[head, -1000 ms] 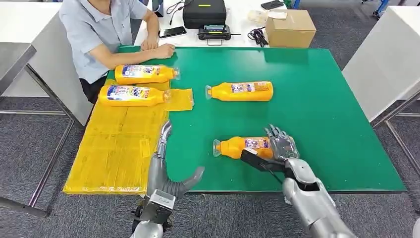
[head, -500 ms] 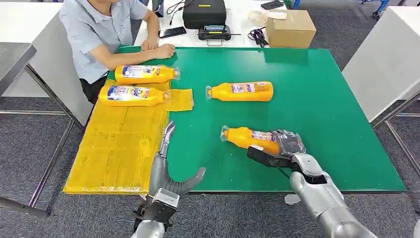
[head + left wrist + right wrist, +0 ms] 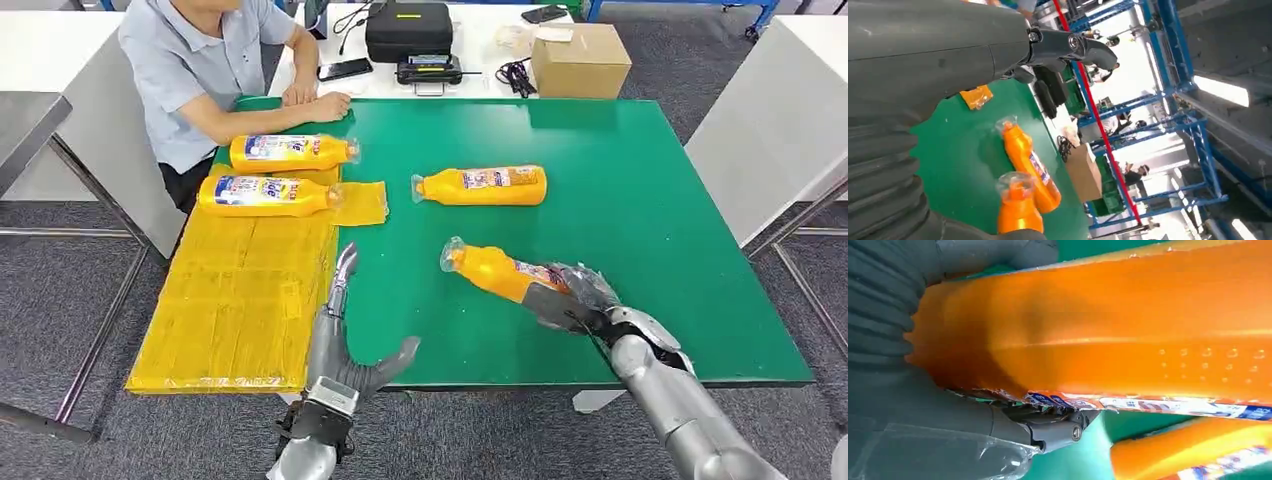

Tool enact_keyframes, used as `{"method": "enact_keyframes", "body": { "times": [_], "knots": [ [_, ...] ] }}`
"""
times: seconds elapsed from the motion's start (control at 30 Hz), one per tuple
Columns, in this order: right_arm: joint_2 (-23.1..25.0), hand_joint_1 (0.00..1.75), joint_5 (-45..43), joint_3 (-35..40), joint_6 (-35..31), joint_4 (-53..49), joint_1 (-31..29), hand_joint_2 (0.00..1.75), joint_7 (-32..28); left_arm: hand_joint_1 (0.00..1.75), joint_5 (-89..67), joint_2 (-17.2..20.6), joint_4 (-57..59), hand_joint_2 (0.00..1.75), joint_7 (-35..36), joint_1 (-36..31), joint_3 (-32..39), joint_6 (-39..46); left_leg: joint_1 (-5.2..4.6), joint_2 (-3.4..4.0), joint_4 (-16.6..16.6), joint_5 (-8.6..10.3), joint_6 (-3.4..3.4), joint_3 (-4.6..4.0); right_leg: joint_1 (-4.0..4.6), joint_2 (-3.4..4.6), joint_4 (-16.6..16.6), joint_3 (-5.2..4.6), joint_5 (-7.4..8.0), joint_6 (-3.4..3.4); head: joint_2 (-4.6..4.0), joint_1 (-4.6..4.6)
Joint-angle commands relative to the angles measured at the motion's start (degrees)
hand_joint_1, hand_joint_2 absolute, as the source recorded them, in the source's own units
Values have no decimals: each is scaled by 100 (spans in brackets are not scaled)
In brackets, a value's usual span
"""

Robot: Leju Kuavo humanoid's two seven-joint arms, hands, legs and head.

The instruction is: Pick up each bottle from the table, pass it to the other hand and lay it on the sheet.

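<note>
Right hand (image 3: 578, 296) is seen wrapped around the base end of an orange bottle (image 3: 497, 273); thumb and fingers are closed on the body, and the bottle is held at a slant, clear-capped neck pointing toward the table centre and tilted up off the green table (image 3: 640, 210). In the right wrist view the same bottle (image 3: 1108, 335) is pressed against the palm, label edge visible beside a dark finger (image 3: 1053, 427); whether any part of the bottle touches the table cannot be told.

Left hand (image 3: 345, 330) is held over the near table edge, beside the yellow sheet (image 3: 230, 300), fingers stretched forward and thumb spread wide; nothing is gripped. In the left wrist view the fingers (image 3: 1068, 45) are extended and apart, with two bottles seen beyond them.

A second orange bottle (image 3: 482, 186) is lying on its side on the green surface, farther in, cap pointing toward the sheet side. Two more bottles are laid on the far end of the sheet, one (image 3: 268, 195) nearer and one (image 3: 292, 152) just behind it, both on their sides, caps toward the table centre.

A person (image 3: 205, 70) is seated at the far left corner, forearm resting on the table edge. A cardboard box (image 3: 580, 60) and a black case (image 3: 408, 28) are set on the white table beyond
</note>
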Motion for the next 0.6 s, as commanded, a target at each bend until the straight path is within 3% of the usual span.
{"method": "enact_keyframes", "body": {
  "times": [0.03, 0.13, 0.27, 0.6],
  "knots": [
    [596, 175, -1306, -204, -127, -1490, 921, 175, -39, 0, 3070, -95, 693, 175, 624, -220, 237, -908, 12, -1, -8, -2, -18, 11, 13, -3, -9, 15, -2, -20, 0, 0],
    [696, 175, -1413, -144, -221, -1661, 863, 175, -52, 0, 3818, -13, 785, 175, 1003, -205, 271, -1252, 8, 22, -6, -6, -16, 4, 9, 21, -2, 4, -1, -18, 0, -2],
    [659, 175, -1325, 27, -320, -1754, 773, 175, -88, 0, 4171, 99, 738, 175, 1194, -223, 150, -1497, 6, -4, -3, 4, -9, -30, 5, 5, 2, -22, -2, -12, 0, -2],
    [824, 175, -951, 668, -555, -1373, 485, 175, -78, 0, 4017, 95, 928, 175, 930, -574, -151, -1288, 3, -4, -2, 3, -12, -39, 4, 10, 4, -28, -3, -18, 0, -2]
  ]
}}
